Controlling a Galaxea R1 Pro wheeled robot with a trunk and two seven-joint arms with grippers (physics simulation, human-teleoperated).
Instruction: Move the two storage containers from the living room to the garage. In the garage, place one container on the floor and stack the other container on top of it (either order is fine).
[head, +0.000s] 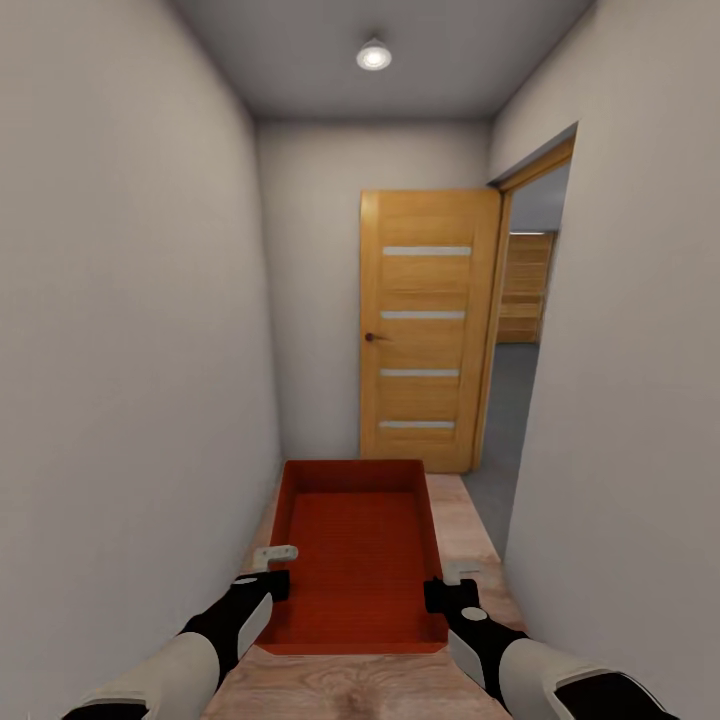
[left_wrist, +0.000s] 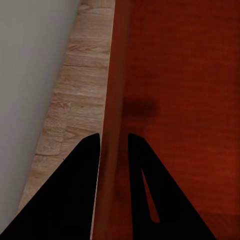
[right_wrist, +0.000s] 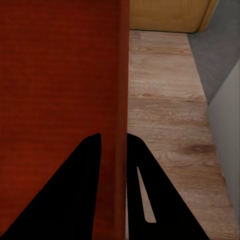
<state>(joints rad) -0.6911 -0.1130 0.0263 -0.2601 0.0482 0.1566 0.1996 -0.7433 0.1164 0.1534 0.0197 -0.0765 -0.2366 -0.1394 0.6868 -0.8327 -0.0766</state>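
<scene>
Container (head: 358, 545) position: we carry it between both arms in a narrow corridor, long axis pointing ahead. Left gripper (left_wrist: 114, 145) pinches its left wall, right gripper (right_wrist: 114, 145) its right wall. We judge the doorway (head: 520, 330) lies ahead-right.

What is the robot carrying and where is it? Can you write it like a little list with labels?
place: narrow hallway with white walls and a wood plank floor
carried thing: one orange-red storage container, open top, nothing inside
left gripper: jaws closed over the container's left wall
right gripper: jaws closed over the container's right wall
ahead: wooden door standing open
past the doorway: dark grey floor
ceiling: one round lamp, lit
</scene>
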